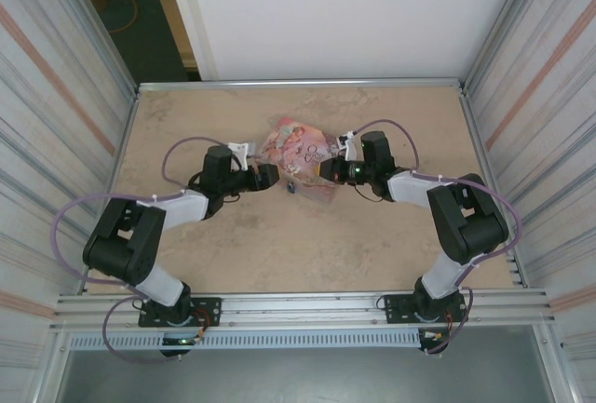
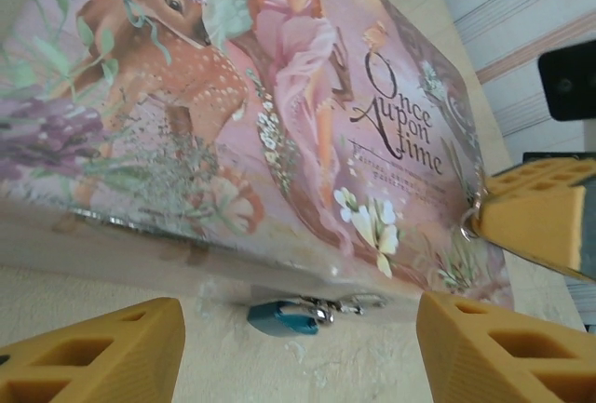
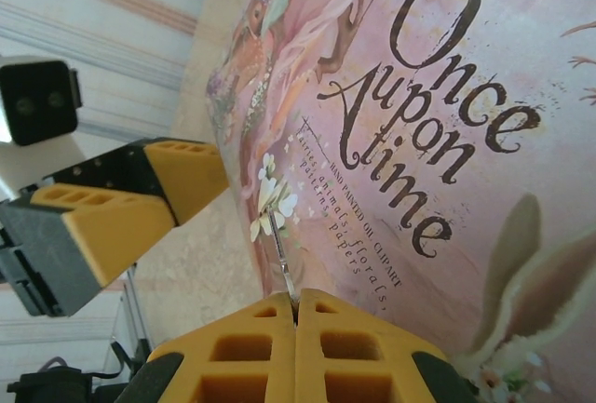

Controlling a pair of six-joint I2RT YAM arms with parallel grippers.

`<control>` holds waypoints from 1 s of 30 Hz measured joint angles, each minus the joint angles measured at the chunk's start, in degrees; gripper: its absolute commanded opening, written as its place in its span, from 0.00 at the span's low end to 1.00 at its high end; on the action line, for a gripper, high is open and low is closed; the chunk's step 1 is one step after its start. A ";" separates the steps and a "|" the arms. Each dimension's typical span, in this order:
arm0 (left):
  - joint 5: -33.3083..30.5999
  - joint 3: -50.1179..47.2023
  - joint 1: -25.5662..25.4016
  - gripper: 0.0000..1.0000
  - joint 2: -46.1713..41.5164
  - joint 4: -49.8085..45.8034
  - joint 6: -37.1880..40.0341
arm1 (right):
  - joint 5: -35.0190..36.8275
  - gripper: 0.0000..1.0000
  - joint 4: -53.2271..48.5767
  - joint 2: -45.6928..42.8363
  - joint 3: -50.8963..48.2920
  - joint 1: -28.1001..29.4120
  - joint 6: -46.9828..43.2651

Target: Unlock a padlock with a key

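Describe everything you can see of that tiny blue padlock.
The padlock is tiny, with a teal-blue body and a silvery shackle that looks hooked through the clasp on the pink box's front. It lies on its side on the table, between the left gripper's open fingers, untouched by them.

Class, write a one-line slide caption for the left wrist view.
Open left end effector faces the blue padlock at the pink tin's front edge.

Your left arm (image 1: 177, 208) reaches toward the pink tin box (image 1: 298, 147) from its left side, and the left gripper (image 1: 265, 177) sits low at the box's near edge, jaws parted. Your right arm (image 1: 438, 194) reaches in from the box's right. The right gripper (image 3: 296, 308) is closed, pinching a thin silvery key (image 3: 282, 259) over the lid.
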 measured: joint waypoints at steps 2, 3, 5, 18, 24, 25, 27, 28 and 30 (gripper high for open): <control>0.00 -1.33 0.00 0.68 -1.70 -0.59 1.03 | 0.04 0.00 -1.07 0.00 1.20 0.42 0.00; 0.02 -2.01 0.00 0.68 -2.49 -1.03 1.62 | 0.15 0.00 -1.51 0.00 1.99 0.74 -0.02; 0.09 -2.91 0.00 0.68 -3.30 -1.64 2.71 | 0.26 0.00 -2.03 0.00 3.50 1.44 0.00; 3.21 -5.07 0.00 0.68 -2.62 -0.94 7.04 | 3.21 0.00 0.26 8.24 10.27 5.57 2.64; 4.57 -4.96 0.00 0.68 -0.22 -0.33 9.44 | 3.67 0.00 -0.66 9.14 10.75 5.62 2.58; 4.74 -4.85 0.00 0.68 0.15 -0.33 10.08 | 3.76 0.00 -0.90 9.14 10.84 5.64 2.56; 5.29 -4.37 -0.02 0.68 0.90 -0.33 11.47 | 4.04 0.00 -1.11 9.14 10.91 5.75 2.54; 5.51 -4.07 -0.02 0.68 1.27 -0.33 12.09 | 4.26 0.00 -1.25 9.14 10.93 5.75 2.51; 5.62 -3.48 -0.17 0.68 2.01 -0.28 13.20 | 4.42 0.00 -1.33 9.14 10.97 5.77 2.47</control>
